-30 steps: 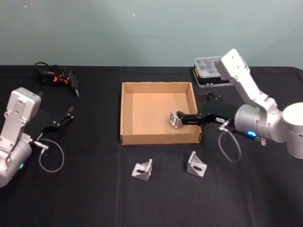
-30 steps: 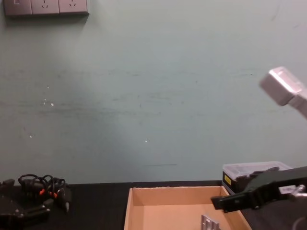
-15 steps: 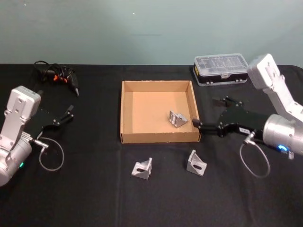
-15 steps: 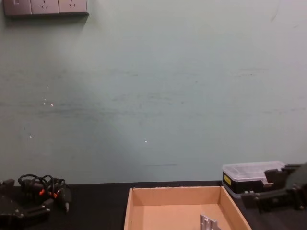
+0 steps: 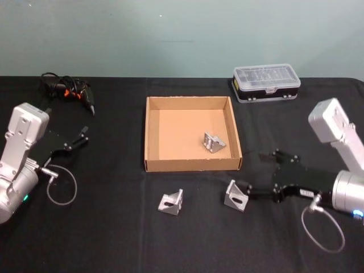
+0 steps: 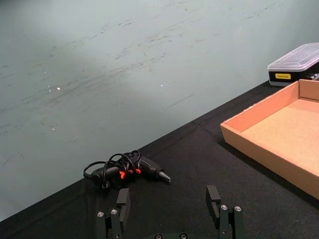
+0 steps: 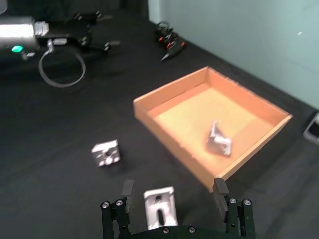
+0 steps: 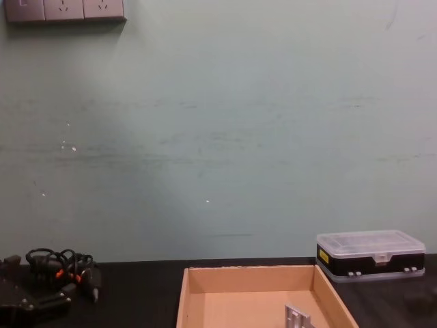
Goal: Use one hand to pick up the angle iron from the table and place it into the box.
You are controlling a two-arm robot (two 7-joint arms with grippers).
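Black table (image 5: 114, 239): right claw (image 7: 173, 189) spread, nearing angle iron (image 7: 160, 206), not touching; left claw (image 6: 168, 195) parked, spread.

The wall (image 8: 218, 137) behind the bench was pale green, with faint horizontal scuffs and a few white specks. Grey socket plates (image 8: 65, 10) sat high on it. The matte black tabletop (image 5: 114, 244) met the wall.

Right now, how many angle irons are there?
3. One angle iron lies inside the box, near its right wall. Two sit on the table in front of it: the left one, and the right one at the right hand's fingertips.
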